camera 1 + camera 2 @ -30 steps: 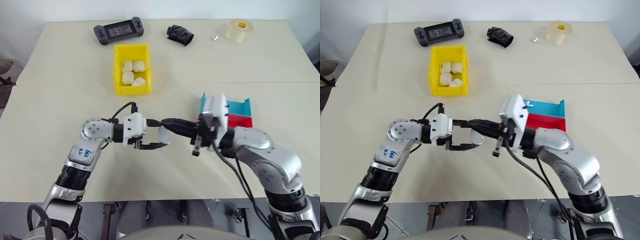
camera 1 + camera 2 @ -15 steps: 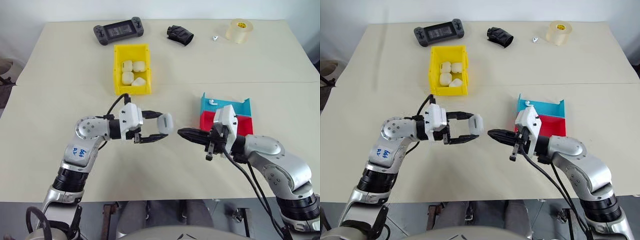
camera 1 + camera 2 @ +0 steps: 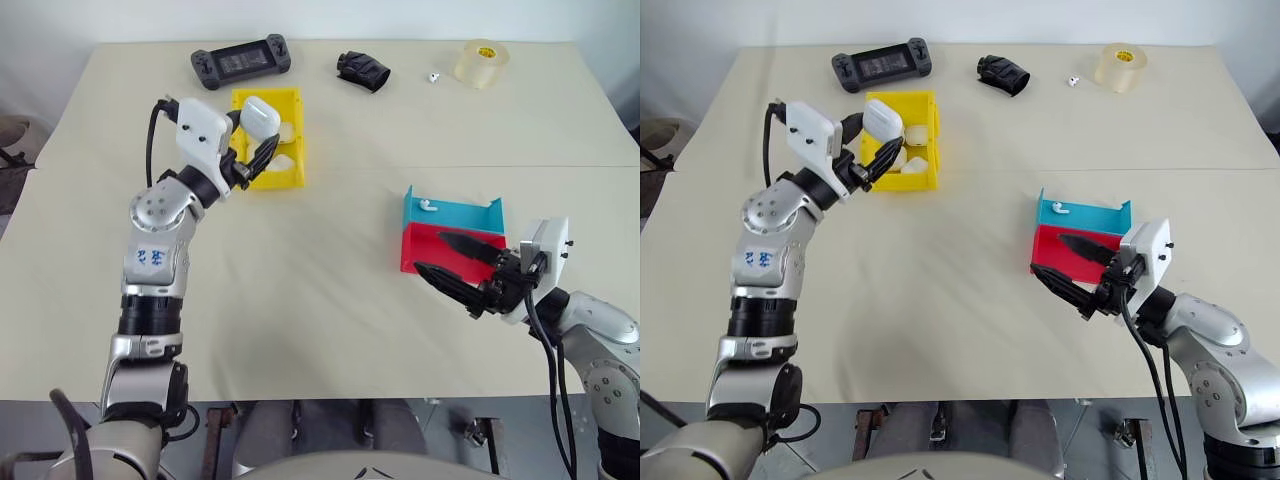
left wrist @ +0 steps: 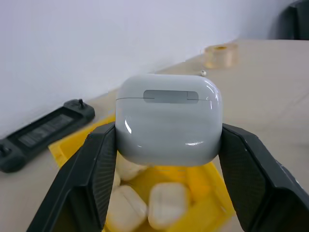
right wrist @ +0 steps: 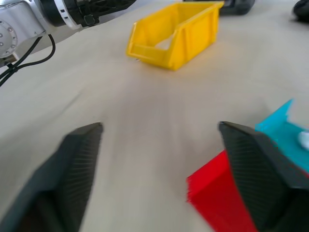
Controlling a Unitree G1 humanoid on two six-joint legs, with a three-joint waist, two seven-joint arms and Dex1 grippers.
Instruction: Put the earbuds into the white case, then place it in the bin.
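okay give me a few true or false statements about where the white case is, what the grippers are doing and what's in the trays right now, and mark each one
1. The left gripper holds the white case between its fingers. True.
2. The white case already lies inside the bin. False: it is held above the bin, over the other white cases lying in it.
3. The right gripper is shut. False: its fingers are spread and hold nothing.
4. One earbud lies in the blue tray. True.
5. The held case's lid is flipped open. False: it is closed.
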